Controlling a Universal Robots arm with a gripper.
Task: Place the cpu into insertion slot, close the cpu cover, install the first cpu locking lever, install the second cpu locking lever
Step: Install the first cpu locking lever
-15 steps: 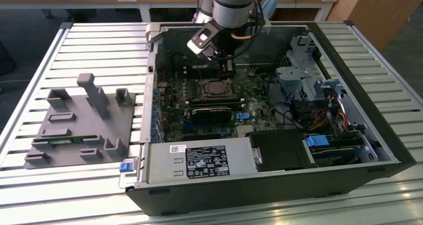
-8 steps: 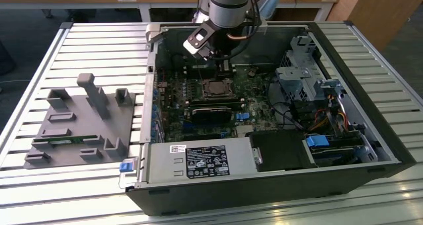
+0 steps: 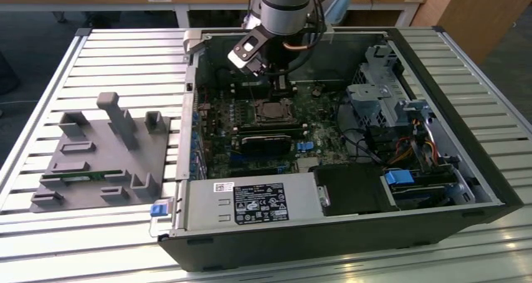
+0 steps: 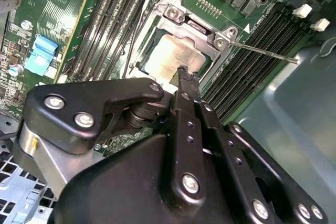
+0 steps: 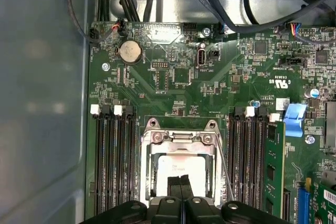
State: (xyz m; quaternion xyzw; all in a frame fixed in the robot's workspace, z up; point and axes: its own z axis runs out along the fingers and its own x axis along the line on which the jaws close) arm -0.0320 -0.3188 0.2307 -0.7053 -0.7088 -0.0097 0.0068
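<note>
The claw (image 5: 181, 181) has its fingers pressed together with nothing between them. In the first wrist view the tips are right down on the cpu (image 5: 178, 164), or just above it, can't tell which. The cpu sits in the insertion slot (image 3: 271, 111), with the cpu cover (image 5: 147, 166) lying flat around it. One thin locking lever (image 4: 262, 52) sticks out loose beside the socket in the second wrist view. Green motherboard (image 5: 173, 87) all around, inside an open computer case (image 3: 332, 245) on the slatted bench (image 3: 124, 52).
</note>
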